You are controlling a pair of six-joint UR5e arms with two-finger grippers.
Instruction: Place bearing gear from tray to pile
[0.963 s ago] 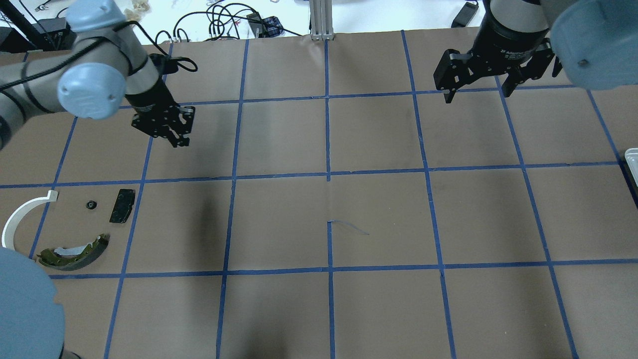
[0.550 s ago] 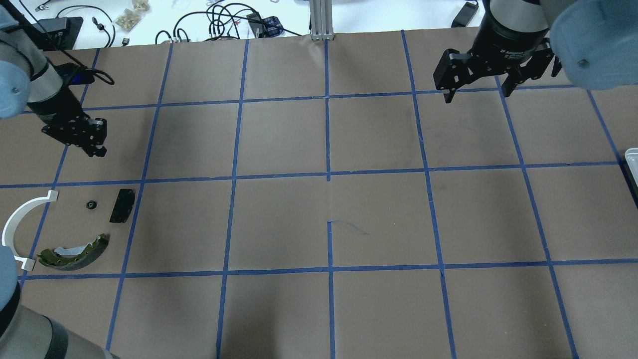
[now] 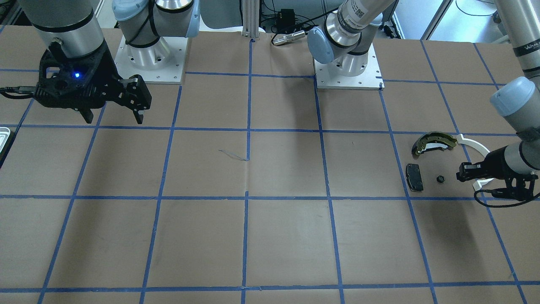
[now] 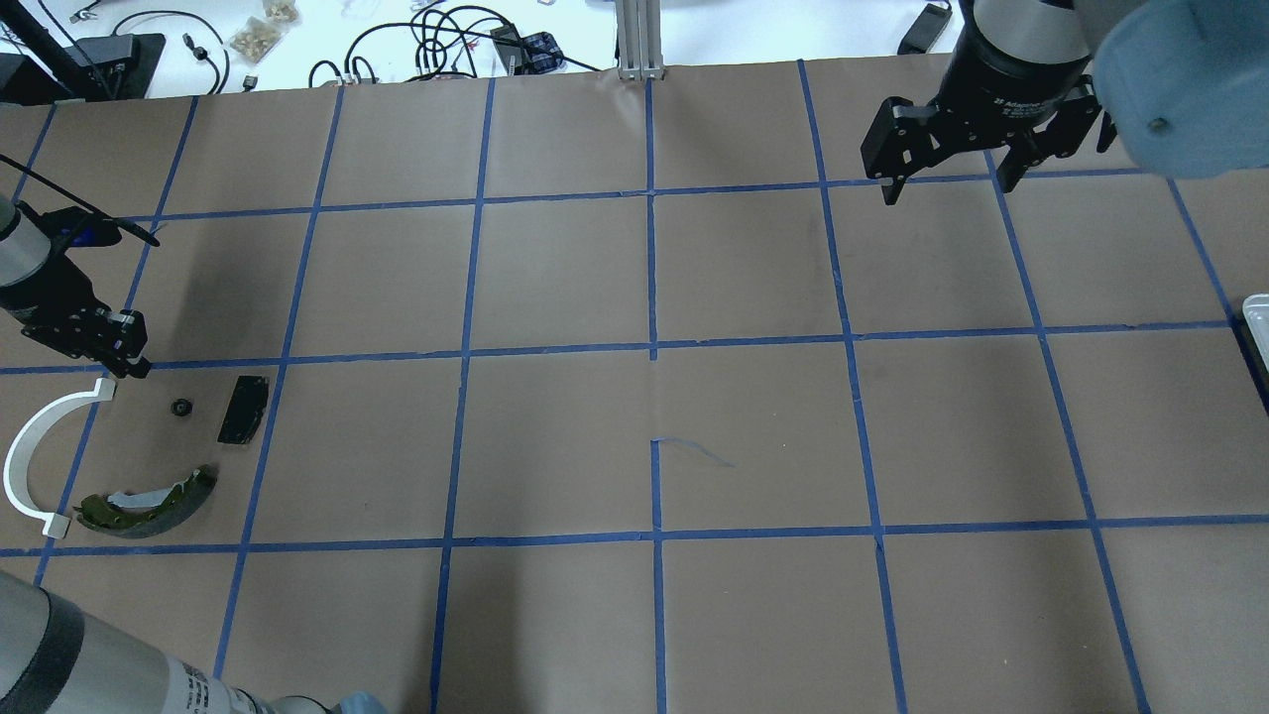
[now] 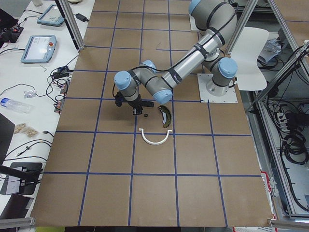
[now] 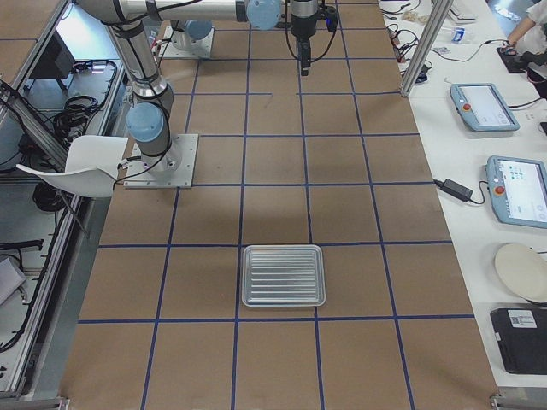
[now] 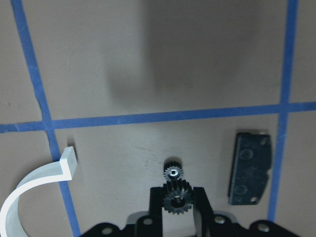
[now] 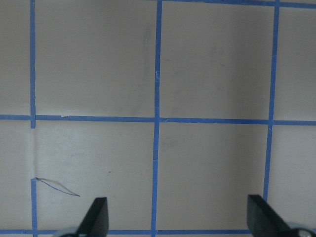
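**Mia:** What just changed?

**Sam:** The left arm swung a long way. A second ago the left claw (image 4: 121, 355) was up near 10 o'clock over the brown paper counter with blue tape lines (image 4: 555, 446). Now it is at 9 o'clock, right by the pile of parts (image 4: 149, 501).

**Mia:** Is it holding anything?

**Sam:** Yes. The wrist camera shows it pinched tight on the small black toothed bearing gear (image 7: 176, 201). The gear is up between the two fingers, not on the counter yet.

**Mia:** What is in the pile?

**Sam:** Another small black gear with a shiny middle (image 7: 173, 172) lies just ahead, at 12 o'clock from the held one. A flat black pad (image 7: 249, 168) is at 3 o'clock. A white curved plastic piece (image 7: 68, 160) is at 9 o'clock. A greenish curved brake shoe (image 3: 434, 141) lies nearer the robot.

**Mia:** And the ribbed silver metal tray (image 6: 283, 275)?

**Sam:** Far away, at 3 o'clock on the counter.

**Mia:** What about the right claw (image 4: 950, 190)?

**Sam:** It hangs at 2 o'clock, the same place as before. Its fingers are spread wide, with nothing in them.

**Mia:** So what does it all mean?

**Sam:** I think the carrying is nearly done. The left claw only needs to go down a little and let go, without bumping the other gear.
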